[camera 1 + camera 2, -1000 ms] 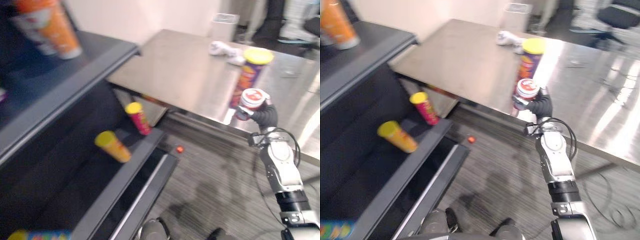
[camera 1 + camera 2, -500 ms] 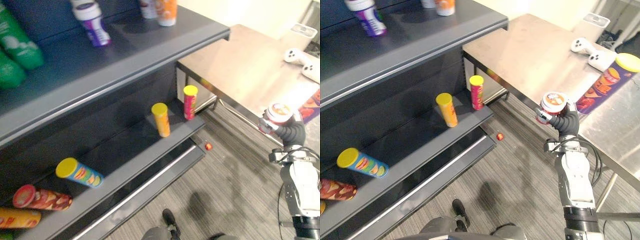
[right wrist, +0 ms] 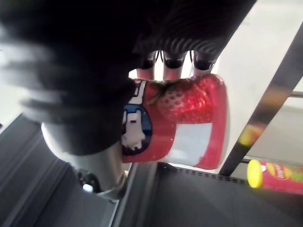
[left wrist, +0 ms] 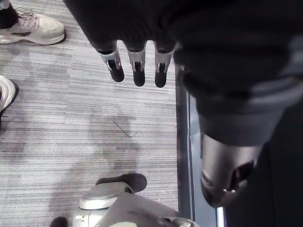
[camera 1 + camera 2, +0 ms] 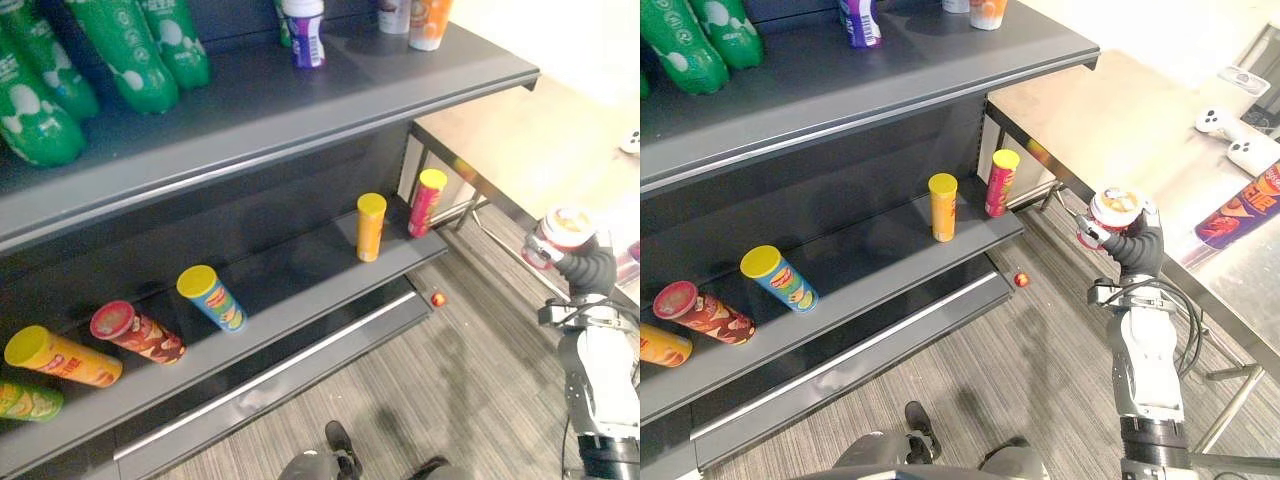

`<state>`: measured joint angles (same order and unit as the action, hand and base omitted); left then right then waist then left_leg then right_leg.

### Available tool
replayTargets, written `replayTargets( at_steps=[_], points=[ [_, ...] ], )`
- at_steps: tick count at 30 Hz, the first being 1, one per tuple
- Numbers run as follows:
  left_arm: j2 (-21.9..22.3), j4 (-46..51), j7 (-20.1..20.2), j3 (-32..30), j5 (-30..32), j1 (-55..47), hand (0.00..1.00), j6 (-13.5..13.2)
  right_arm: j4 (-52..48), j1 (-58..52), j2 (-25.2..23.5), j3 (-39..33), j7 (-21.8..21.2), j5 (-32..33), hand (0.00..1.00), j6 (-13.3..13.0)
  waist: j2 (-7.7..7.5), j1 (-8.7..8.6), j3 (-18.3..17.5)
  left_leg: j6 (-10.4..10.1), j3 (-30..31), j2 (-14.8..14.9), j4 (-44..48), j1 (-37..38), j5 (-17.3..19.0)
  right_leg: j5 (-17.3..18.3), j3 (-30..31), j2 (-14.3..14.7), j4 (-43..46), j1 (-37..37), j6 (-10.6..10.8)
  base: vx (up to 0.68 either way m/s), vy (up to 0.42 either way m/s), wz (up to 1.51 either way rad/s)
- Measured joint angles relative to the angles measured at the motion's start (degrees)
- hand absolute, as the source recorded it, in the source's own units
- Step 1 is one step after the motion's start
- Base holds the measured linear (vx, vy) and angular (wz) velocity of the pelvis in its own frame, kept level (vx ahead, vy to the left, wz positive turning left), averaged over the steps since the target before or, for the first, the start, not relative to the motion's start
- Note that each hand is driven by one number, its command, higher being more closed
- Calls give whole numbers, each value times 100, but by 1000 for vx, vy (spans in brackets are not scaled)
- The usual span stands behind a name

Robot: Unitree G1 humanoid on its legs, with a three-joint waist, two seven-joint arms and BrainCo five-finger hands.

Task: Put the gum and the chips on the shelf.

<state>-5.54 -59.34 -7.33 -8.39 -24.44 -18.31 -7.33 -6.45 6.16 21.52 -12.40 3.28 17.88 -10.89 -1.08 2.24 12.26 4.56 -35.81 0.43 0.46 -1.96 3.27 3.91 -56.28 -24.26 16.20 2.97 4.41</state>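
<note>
My right hand (image 5: pixel 1137 248) is shut on the gum tub (image 5: pixel 1114 208), a red tub with a white lid, held upright above the floor between the steel table and the shelf. The right wrist view has the fingers (image 3: pixel 173 60) curled round the tub (image 3: pixel 189 123). The chips, a purple can (image 5: pixel 1240 205), stand on the table near its front edge. The dark grey shelf (image 5: pixel 300 290) stands to the left, its lower board well below the tub. My left hand (image 4: pixel 137 66) hangs open over the carpet with straight fingers.
The lower board carries a row of upright cans (image 5: pixel 370 226) (image 5: pixel 428 201). Green bottles (image 5: pixel 130 45) stand on the upper board (image 5: pixel 300 100). A small red thing (image 5: pixel 438 298) lies on the floor. The steel table (image 5: pixel 1120 130) holds white controllers (image 5: pixel 1240 140). A person's shoe (image 4: pixel 33 30) is nearby.
The camera has swung from the table towards the shelf, so more of the shelf shows. My right hand still holds the gum tub.
</note>
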Motion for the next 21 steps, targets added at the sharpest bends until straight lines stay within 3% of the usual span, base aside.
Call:
replayTargets(
  at_steps=[3, 6, 8, 9, 10, 11, 12, 13, 14, 15, 18, 21],
  points=[
    [54, 90, 48, -68, -20, 13, 0, -29, -65, 318, 13, 237, -458, 18, 100, -256, -3, 18, 3, -1, 11, -2, 31, -22, -1, 2, 64, -27, 68, -47, 1, -8, 32, 0],
    [84, 250, -14, -113, -1, 26, 0, -31, -415, 413, 67, 567, -871, 18, 100, -462, -75, 57, 40, -17, 288, -131, 110, -102, -15, 23, 184, -251, 402, -90, -19, -16, 17, 22],
    [65, 371, -93, -120, 46, 21, 0, -25, -500, 399, 67, 636, -1015, 15, 100, -519, -33, 157, 55, -119, 1060, -173, 293, -230, -86, 346, 1074, 78, 356, -262, -355, -34, -6, 57],
    [40, 500, -106, -102, 54, 22, 0, -25, -573, 363, 69, 575, -1012, 16, 100, -562, 5, 169, 63, -150, 1578, -195, 408, -350, -110, 522, 1815, 489, 241, -425, -670, -1, -34, 150],
    [-46, 571, -108, -73, 101, 77, 0, -13, -759, 267, 82, 433, -1010, 13, 100, -641, 23, 54, 60, -143, 2383, -313, 296, -473, -99, 707, 3036, 1269, -156, -545, -965, 25, -57, 188],
    [-98, 549, -105, -74, 103, 122, 0, 13, -803, 231, 82, 392, -1014, 13, 100, -682, -64, -43, 3, -146, 2489, -412, 223, -482, -64, 778, 3406, 1440, -318, -586, -990, 82, -72, 247],
    [-184, 468, -101, -72, 108, 242, 0, 58, -889, 124, 140, 307, -1030, 15, 100, -745, -212, -136, -10, 127, 2586, -428, 1318, -837, 65, 950, 3846, 1495, -64, -768, -714, 61, -68, 180],
    [-186, 436, -99, -65, 113, 198, 0, 118, -923, 32, 242, 306, -1092, 13, 100, -753, -54, -42, 7, 88, 2936, -287, 1451, -727, 465, 1009, 4157, 1759, 148, -773, -643, 39, -49, 190],
    [-222, 323, -92, -55, 156, 235, 0, 181, -861, -93, 164, 414, -1219, 15, 100, -796, -175, 41, 65, 74, 3271, -516, 1299, -566, 359, 945, 4627, 1783, 334, -773, -537, 21, -69, 131],
    [-276, 320, -76, -43, 240, 216, 0, 183, -846, -129, 170, 479, -1290, 13, 100, -797, -217, 1, 34, 80, 3400, -577, 1185, -518, 321, 905, 4746, 1797, 291, -750, -483, 77, -55, 146],
    [-291, 315, -38, -98, 263, 152, 0, 181, -751, 84, 172, 678, -1511, 21, 100, -873, -234, 158, 20, 29, 3584, -574, 1079, -476, 225, 531, 4732, 1733, -289, -542, -97, 126, -76, 85],
    [-283, 333, -88, -115, 260, 54, 0, 165, -383, 489, 173, 826, -1531, 89, 100, -925, -266, 276, -3, -70, 3699, -470, 1055, -462, 176, 332, 4580, 1890, -768, -264, -84, 117, -117, 15]
  ],
)
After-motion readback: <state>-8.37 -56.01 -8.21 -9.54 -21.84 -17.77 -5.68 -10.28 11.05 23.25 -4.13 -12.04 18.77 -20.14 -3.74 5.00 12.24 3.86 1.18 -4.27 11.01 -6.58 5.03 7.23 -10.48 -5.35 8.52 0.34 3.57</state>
